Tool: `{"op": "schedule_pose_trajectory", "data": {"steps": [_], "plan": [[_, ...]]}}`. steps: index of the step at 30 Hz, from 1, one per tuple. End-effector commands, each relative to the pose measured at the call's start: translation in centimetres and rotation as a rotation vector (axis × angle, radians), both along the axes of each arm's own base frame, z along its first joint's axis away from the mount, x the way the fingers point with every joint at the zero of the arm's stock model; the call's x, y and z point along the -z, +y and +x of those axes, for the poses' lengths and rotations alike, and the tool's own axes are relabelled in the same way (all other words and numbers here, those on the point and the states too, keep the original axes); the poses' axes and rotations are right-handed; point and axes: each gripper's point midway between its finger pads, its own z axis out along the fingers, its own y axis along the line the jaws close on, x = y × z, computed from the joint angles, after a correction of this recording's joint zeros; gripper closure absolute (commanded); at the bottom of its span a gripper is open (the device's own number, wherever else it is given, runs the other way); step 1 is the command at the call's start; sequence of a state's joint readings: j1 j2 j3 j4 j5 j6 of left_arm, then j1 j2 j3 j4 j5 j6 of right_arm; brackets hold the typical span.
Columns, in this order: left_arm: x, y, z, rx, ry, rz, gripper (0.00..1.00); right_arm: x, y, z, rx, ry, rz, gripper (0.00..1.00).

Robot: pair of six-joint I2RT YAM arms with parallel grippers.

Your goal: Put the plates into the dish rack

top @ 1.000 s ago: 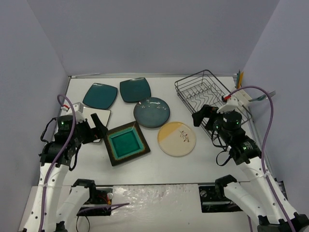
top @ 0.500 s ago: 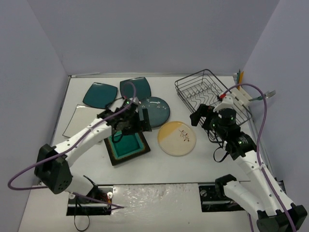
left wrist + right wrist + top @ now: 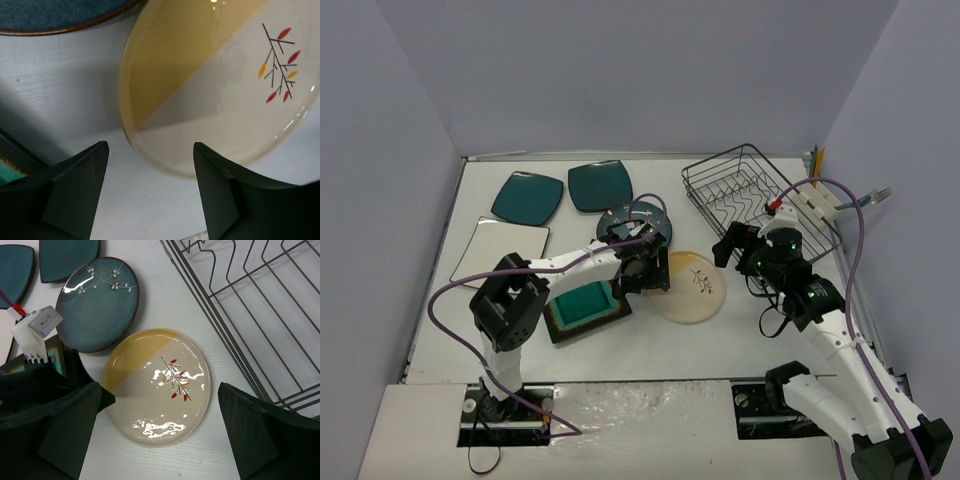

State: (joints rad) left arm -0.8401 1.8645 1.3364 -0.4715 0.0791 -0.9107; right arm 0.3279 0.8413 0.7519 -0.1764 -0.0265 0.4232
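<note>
cream-and-yellow round plate [image 3: 700,292]: flat on the bench [image 3: 660,345], twig pattern up, between the brown-rimmed teal square plate [image 3: 582,306] and the dish rack [image 3: 740,190]
blue-grey round plate [image 3: 642,222]: flat, just behind the cream-and-yellow one, their rims close together; partly covered by the left arm in the top view
brown-rimmed teal square plate: flat, left of the cream-and-yellow one, its far edge under the left arm
dark teal square plates: two, side by side at the far left of the bench, one [image 3: 527,197] left of the other [image 3: 599,186]
white square plate [image 3: 500,250]: flat near the left edge, in front of the dark teal pair
dish rack: far right of the bench, white utensil holder [image 3: 817,206] on its right side; all six plates lie outside it
left hand [image 3: 150,195]: low at the cream-and-yellow plate's left rim, fingers apart with the rim showing between them, gripping nothing
right hand [image 3: 157,440]: spread wide above the cream-and-yellow plate, beside the rack's near left edge, holding nothing
</note>
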Motion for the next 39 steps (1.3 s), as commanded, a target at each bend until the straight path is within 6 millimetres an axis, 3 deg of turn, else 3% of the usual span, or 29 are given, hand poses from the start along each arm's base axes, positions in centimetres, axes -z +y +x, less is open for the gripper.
{"op": "schedule_pose_trajectory", "data": {"steps": [1,8,11,18,20,23,27,33,39], "plan": [[-1.3,-0.9,1.8,-0.013,-0.058,-0.027,0.38,-0.9,0.4,0.6,0.0,-0.043,0.031,0.0],[0.7,-0.2,1.4,-0.009,-0.031,0.015,0.48,-0.3,0.6,0.2,-0.009,-0.028,0.047,0.0],[1.5,0.1,1.0,-0.025,-0.016,0.021,0.63,0.1,0.9,0.0,-0.017,-0.024,0.063,0.0],[3.3,1.1,0.2,-0.049,0.01,0.042,0.84,1.2,1.8,-0.5,-0.03,-0.002,0.132,0.0],[3.7,1.6,-0.1,-0.056,0.014,0.055,0.97,1.8,2.0,-0.7,-0.025,0.008,0.16,0.0],[3.9,2.0,-0.3,-0.061,0.019,0.06,1.0,2.7,2.4,-0.9,-0.021,0.033,0.203,0.0],[2.6,2.0,-0.2,-0.066,0.013,0.038,1.0,4.4,2.9,-1.5,-0.016,0.088,0.242,0.0],[-2.7,2.3,1.4,-0.125,-0.057,-0.048,1.0,6.6,4.1,-2.1,0.009,0.14,0.363,0.0],[-5.7,2.2,2.1,-0.162,-0.081,-0.114,1.0,10.0,4.8,-3.0,0.053,0.238,0.41,0.0]]}}
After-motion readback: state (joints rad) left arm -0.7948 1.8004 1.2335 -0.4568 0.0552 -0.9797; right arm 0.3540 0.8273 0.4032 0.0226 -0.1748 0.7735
